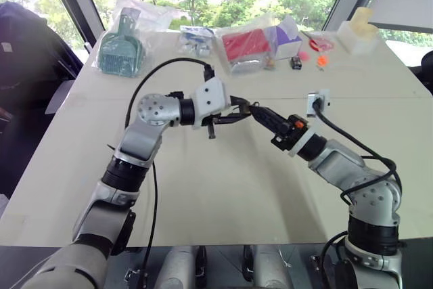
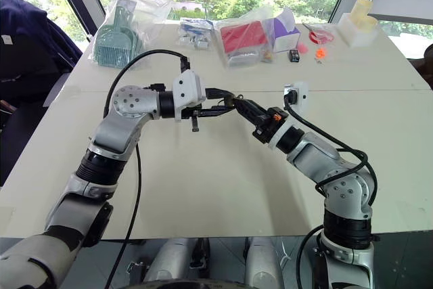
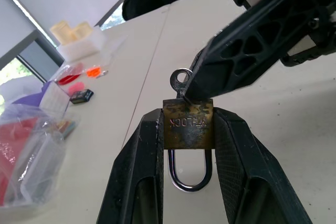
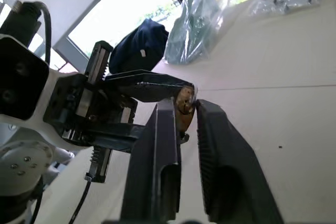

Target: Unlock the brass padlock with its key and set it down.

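Both arms meet in the air above the middle of the pale beige table [image 1: 223,194], well clear of its surface. The left gripper [image 3: 186,129] holds the small yellow-brass padlock [image 3: 188,129] clamped by its body between its two black fingers [image 3: 137,166], with the silvery curved shackle [image 3: 188,174] hanging back toward the wrist and apparently still seated in the body. A small silvery key with a round eyelet head [image 3: 181,80] stands in the keyway on the padlock's far face. The right gripper [image 4: 185,109] has its fingers drawn narrow on that key, about to pinch its head. So, as I judge it, picking up and inserting the key are done; turning the key, freeing the shackle and setting the lock down are left. Bagged items, including a teal plastic scoop [image 1: 120,49] and a red packet [image 1: 245,44], lie along the table's far edge.
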